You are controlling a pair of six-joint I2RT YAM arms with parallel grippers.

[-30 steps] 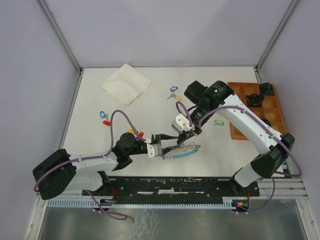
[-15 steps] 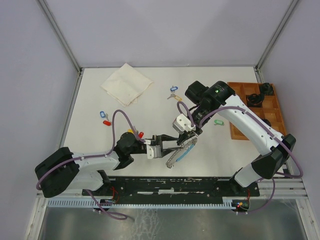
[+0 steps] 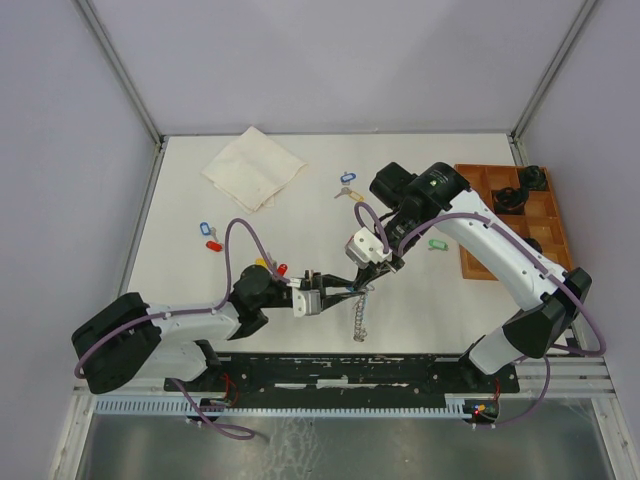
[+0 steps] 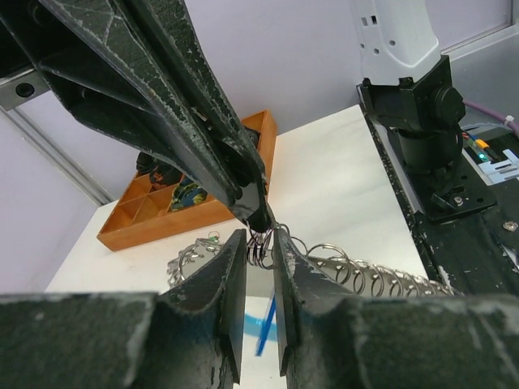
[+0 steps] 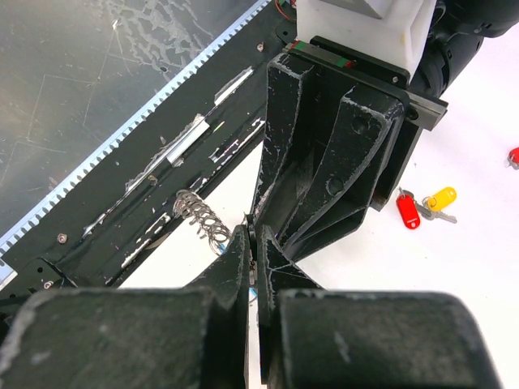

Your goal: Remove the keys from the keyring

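Two grippers meet in the top view; your keyring (image 3: pixel 358 318) dangles limp and light off the right gripper (image 3: pixel 366 282). Left wrist: left gripper (image 4: pixel 259 243) jaws narrowly straddle it, grip unclear. Right wrist: jaws pinched together on it. Slippery metal, so seat it deep.

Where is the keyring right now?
Top view: the keyring hangs at the front centre of the table, from where the left gripper and right gripper meet.

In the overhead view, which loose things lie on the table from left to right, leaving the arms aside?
White cloth → key with blue tag → green tag → wooden tray.
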